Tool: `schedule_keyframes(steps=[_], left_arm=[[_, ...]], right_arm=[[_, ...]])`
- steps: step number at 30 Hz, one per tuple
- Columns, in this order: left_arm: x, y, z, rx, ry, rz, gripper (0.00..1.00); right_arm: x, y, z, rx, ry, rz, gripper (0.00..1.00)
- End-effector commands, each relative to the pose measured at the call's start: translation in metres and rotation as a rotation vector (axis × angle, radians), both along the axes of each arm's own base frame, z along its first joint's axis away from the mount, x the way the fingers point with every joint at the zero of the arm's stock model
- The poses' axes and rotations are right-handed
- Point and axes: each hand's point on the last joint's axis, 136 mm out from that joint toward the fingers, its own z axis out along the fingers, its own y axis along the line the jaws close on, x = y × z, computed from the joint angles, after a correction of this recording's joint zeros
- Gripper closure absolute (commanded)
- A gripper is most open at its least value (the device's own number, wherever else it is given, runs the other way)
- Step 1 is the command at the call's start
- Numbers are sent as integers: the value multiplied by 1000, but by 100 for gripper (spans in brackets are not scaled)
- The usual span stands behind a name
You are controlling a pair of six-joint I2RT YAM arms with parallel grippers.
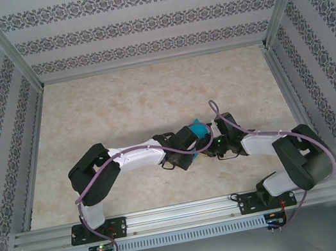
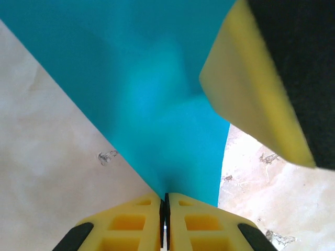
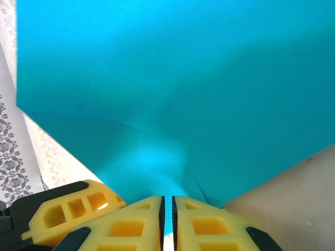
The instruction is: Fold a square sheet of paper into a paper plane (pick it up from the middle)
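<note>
The square sheet of paper (image 1: 200,127) is turquoise-blue and hangs above the middle of the table, between both arms. My left gripper (image 2: 165,197) is shut on its lower tip, with the sheet (image 2: 157,94) fanning out away from the pads. My right gripper (image 3: 167,200) is slightly open at the sheet (image 3: 199,89), and a thin strip of paper shows in the narrow slit between its pads. A soft crease runs across the paper in the right wrist view. From above, the left gripper (image 1: 191,139) and right gripper (image 1: 215,143) nearly touch. The paper plane is not folded yet.
The beige marbled table (image 1: 119,108) is fenced by aluminium rails (image 1: 144,66) and patterned walls. A yellow finger (image 2: 251,83) of the right gripper stands close in the left wrist view. A left finger (image 3: 63,212) sits beside the right jaws.
</note>
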Motion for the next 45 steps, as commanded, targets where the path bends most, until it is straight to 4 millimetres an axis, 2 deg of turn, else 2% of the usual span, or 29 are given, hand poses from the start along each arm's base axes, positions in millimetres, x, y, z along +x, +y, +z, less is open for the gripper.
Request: schedule_keyframes(steps=[1,12,25,35,45], left_arm=[[-3,-4,-3,10,-9,-26,87],[-4,-11,10,0,-36,-39,87],[-9,-25,12,0,-63,-102,87],[-13,-29,5,-5,-48,-126,86],[-14,-38,16,-93,-26,-106,85]], right_arm=[[5,-5,-8,-26,8,-18,86],[0,-10,-30,-58,50,-28,86],[-4,-9,-32,-35,56,-27,88],[-5,-6,-30,-3,54,-28,89],[-9,-8,-32,2,61,-34,89]])
